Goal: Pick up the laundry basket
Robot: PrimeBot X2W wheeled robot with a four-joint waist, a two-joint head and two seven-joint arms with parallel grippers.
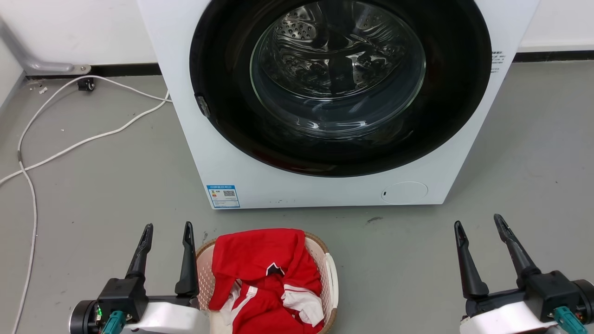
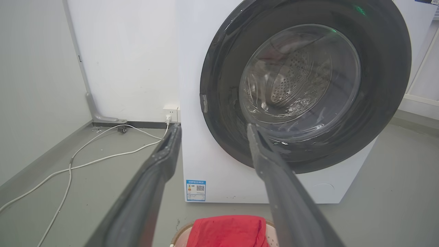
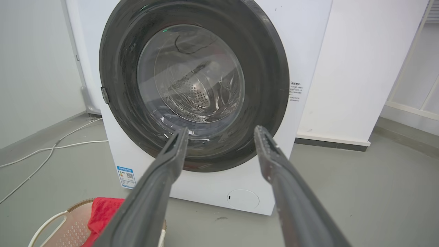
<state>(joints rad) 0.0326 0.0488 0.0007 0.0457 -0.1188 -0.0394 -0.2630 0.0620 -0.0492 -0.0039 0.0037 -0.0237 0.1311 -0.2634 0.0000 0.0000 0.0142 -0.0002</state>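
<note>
Laundry basket (image 1: 320, 262), pale pink holey plastic, brown rim, sat on grey floor (image 1: 116, 185) before white washer (image 1: 222, 157), red clothes (image 1: 260, 260) inside. Your left claw (image 1: 168, 227) gaped wide just beside it; right claw (image 1: 478, 221) wide, well apart. Both empty, likely ready to grab.

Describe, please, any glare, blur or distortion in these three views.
Head view: evenly lit and sharp, with bright reflections on the washer door glass. Left wrist view: the wide lens skews the washer; the left gripper looks soft near the lens. Right wrist view: similar softness on the right gripper, and the laundry basket is cut by the frame.
</note>
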